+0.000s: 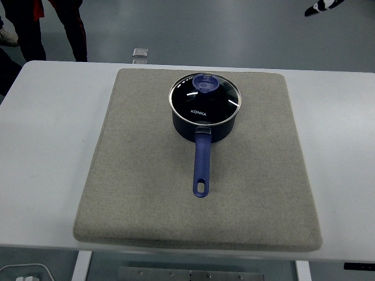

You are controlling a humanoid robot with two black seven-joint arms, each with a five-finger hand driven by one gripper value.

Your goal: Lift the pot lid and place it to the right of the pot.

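The pot (205, 120), its lid (205, 96) still seated, stands toward twelve o'clock on the grey mat (135, 175). Its blue handle (202, 164) reaches toward six o'clock (the only bar to a low pass). Mat at three and nine o'clock lies bare.

I saw the white table (47, 146) filling the view from edge to edge, its near edge at six o'clock. A square grey felt mat (146, 193) lay flat on it, covering most of the middle and leaving bare white strips at three and nine o'clock. On the mat, toward twelve o'clock, stood the dark pot (205, 126), its blue handle (202, 167) pointing back toward six o'clock.
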